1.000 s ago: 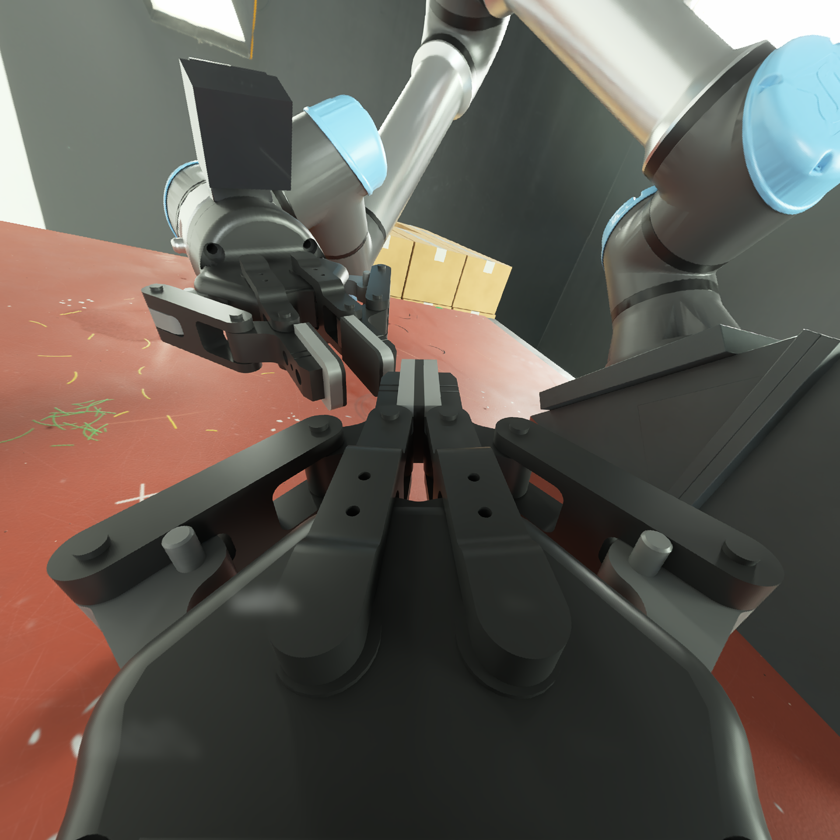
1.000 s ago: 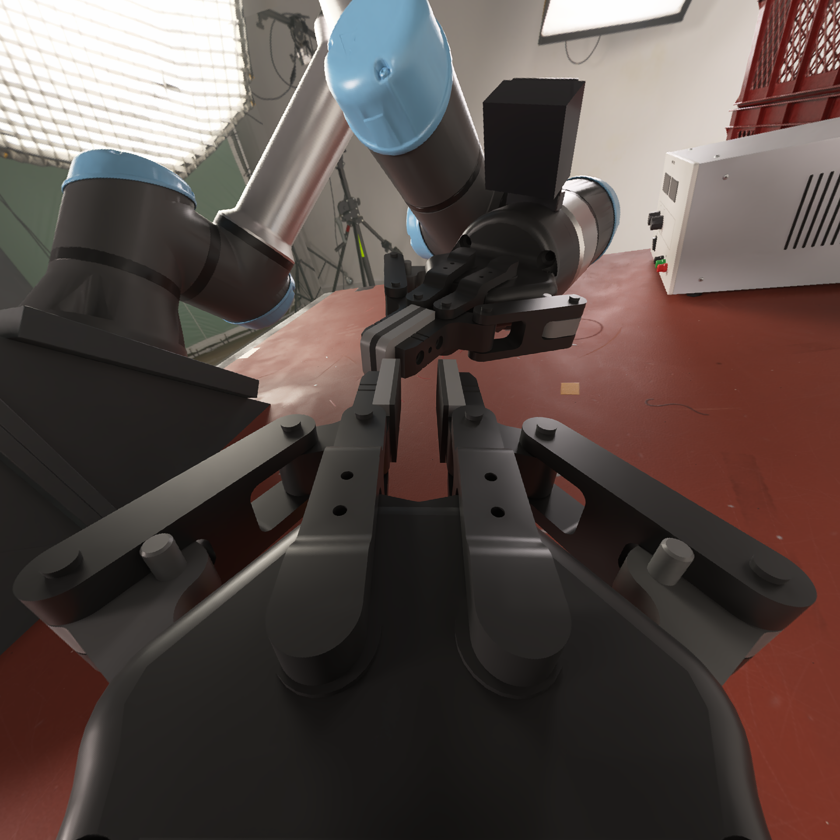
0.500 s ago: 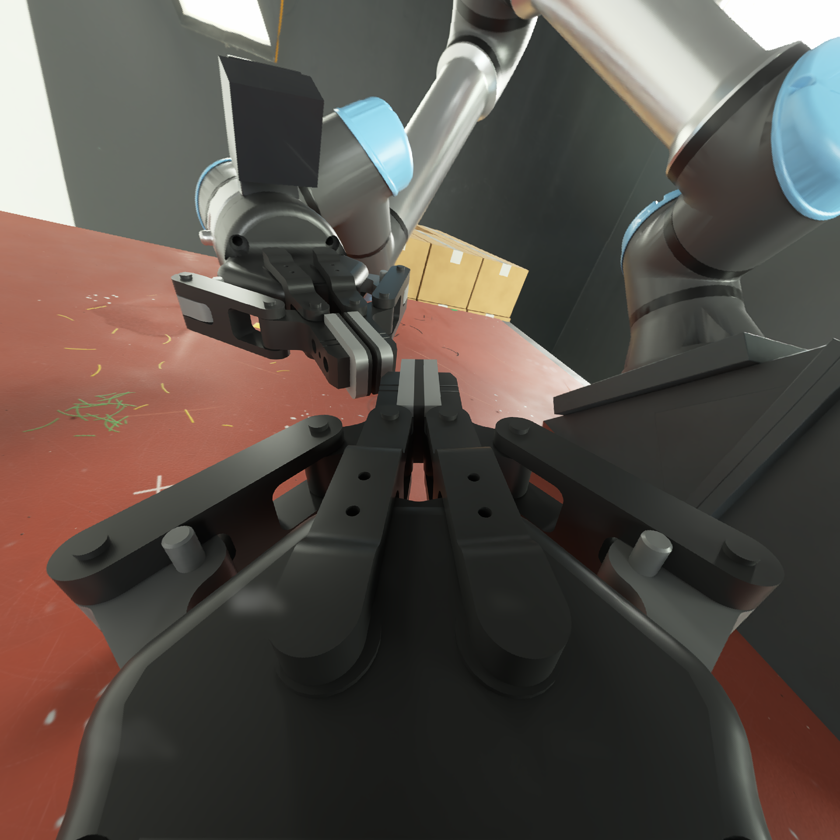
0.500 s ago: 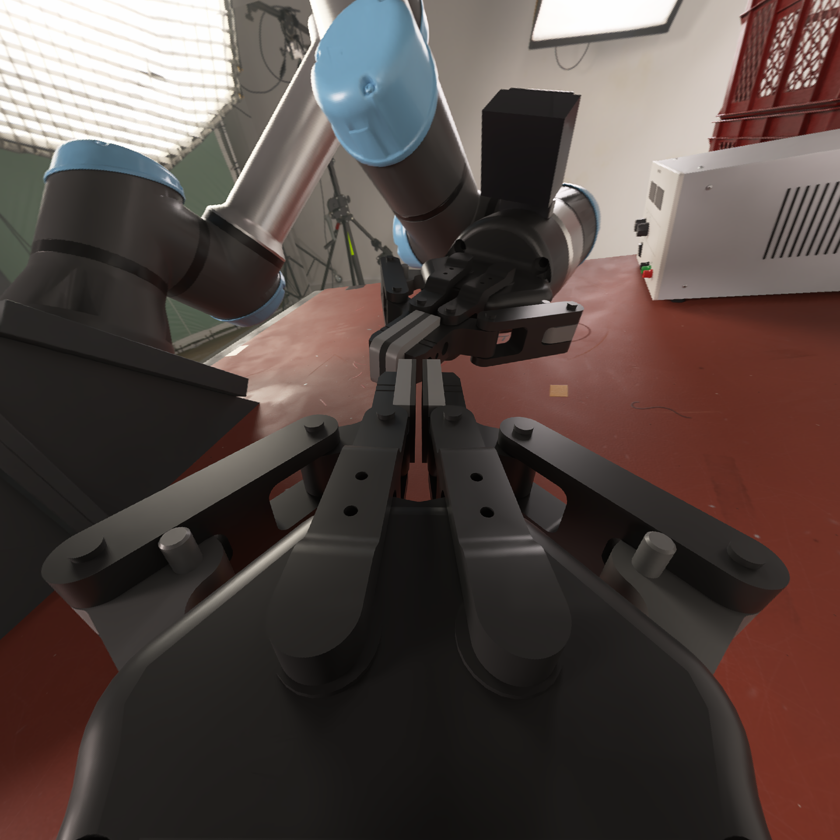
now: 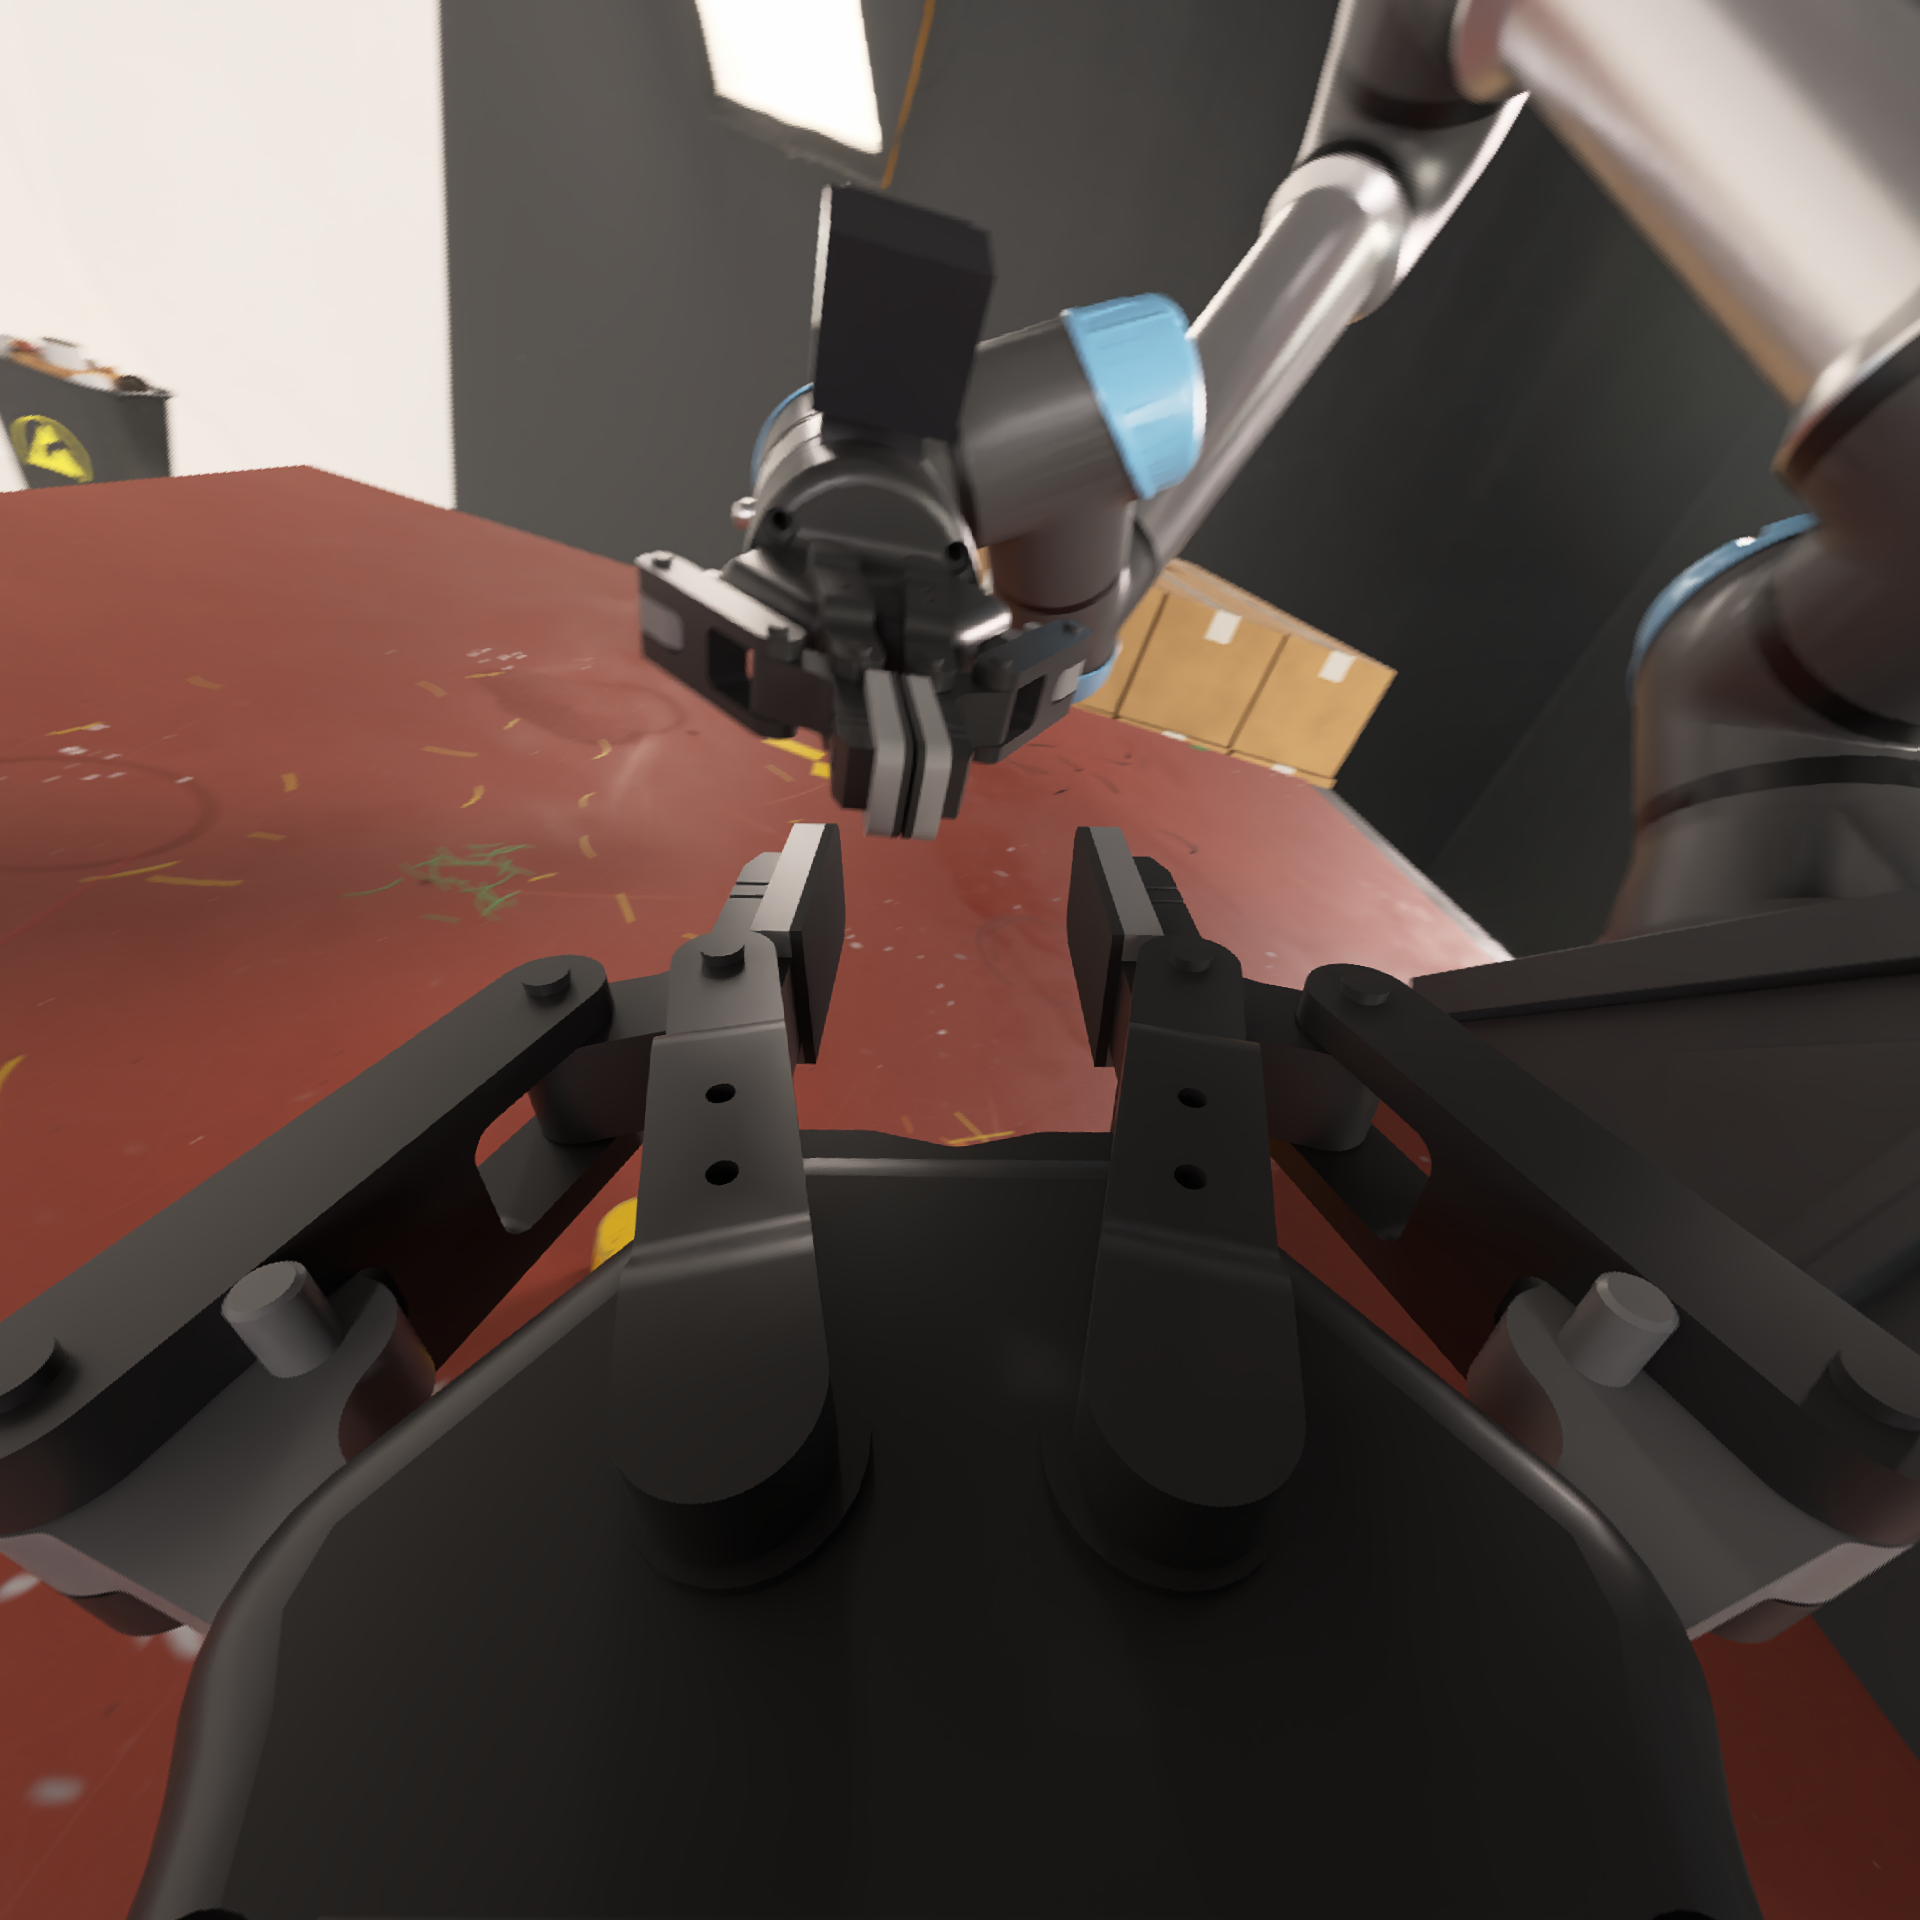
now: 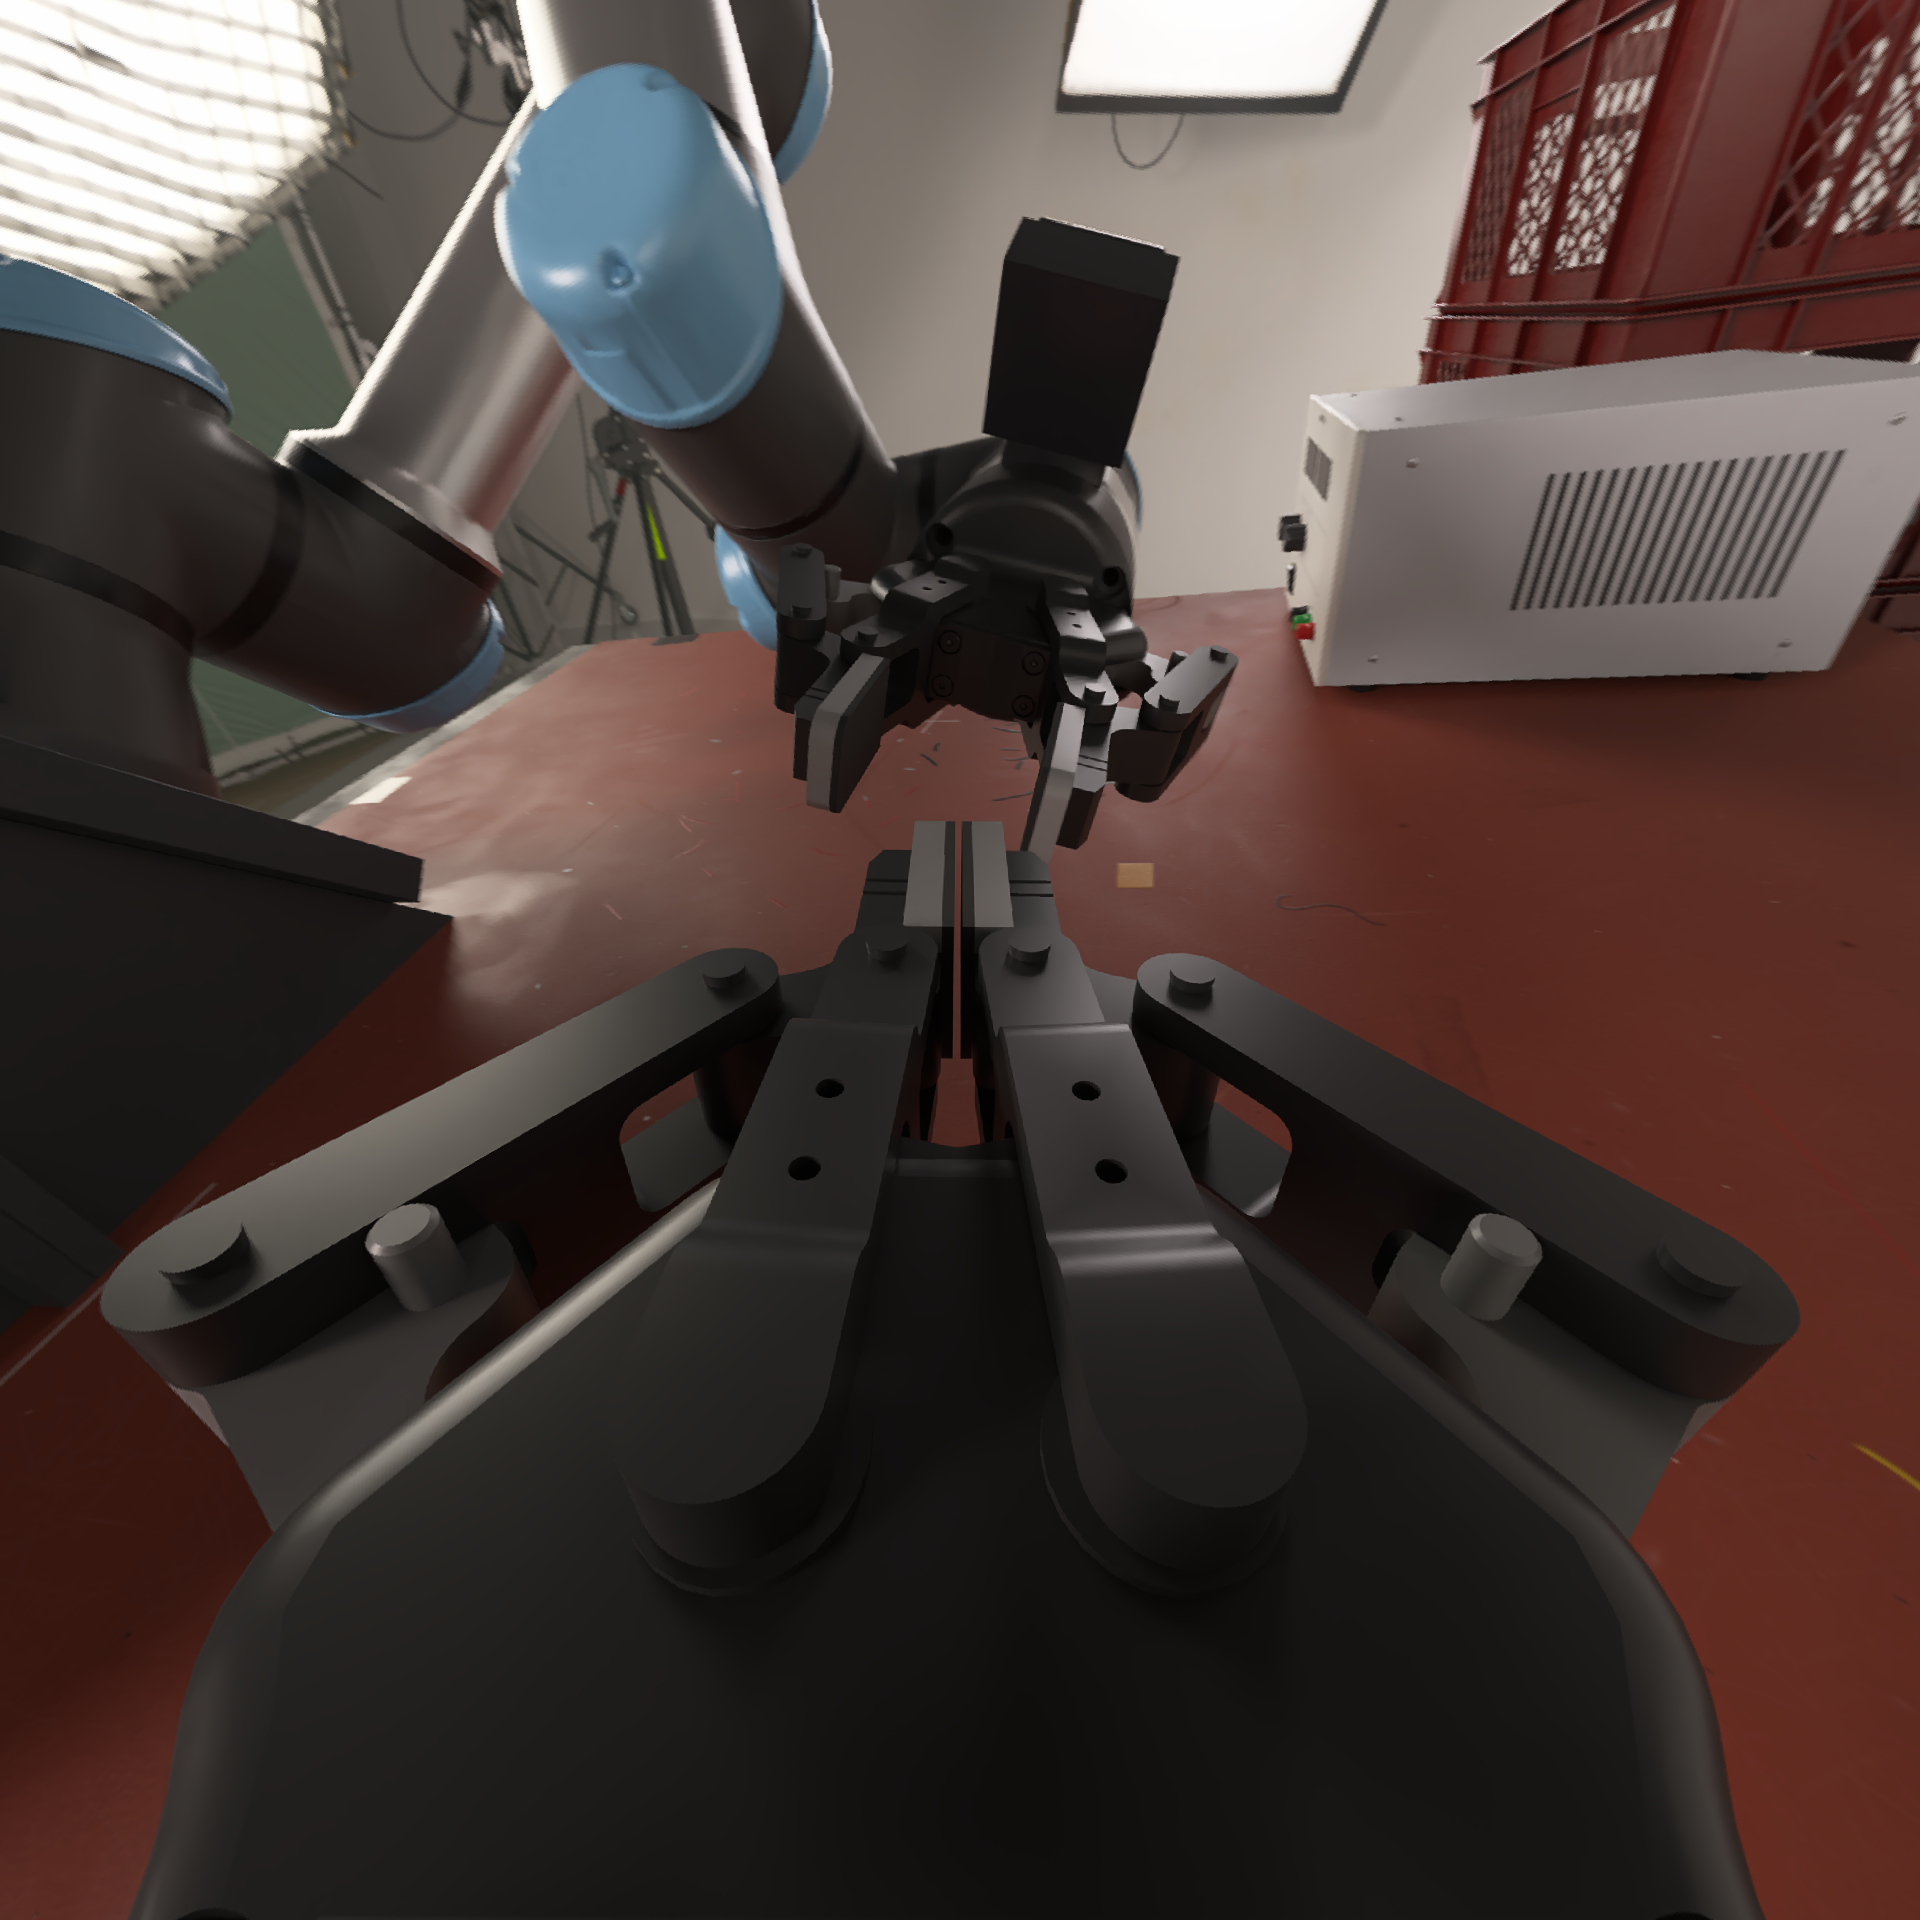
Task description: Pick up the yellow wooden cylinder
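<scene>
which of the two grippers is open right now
The left gripper is open: a wide gap of red table shows between its fingers. The right gripper is shut, its pads pressed together with nothing between them.

A: What's nearest?

B: The right gripper (image 6: 958,868), dark metal, its two fingers pressed together with nothing between, above the red-brown table top (image 6: 1507,987).

A: And beyond?

B: The left gripper (image 6: 940,790) faces it, fingers spread apart. Far right stands a white metal cabinet with vent slots (image 6: 1621,520); red lattice crates (image 6: 1683,177) behind.
</scene>
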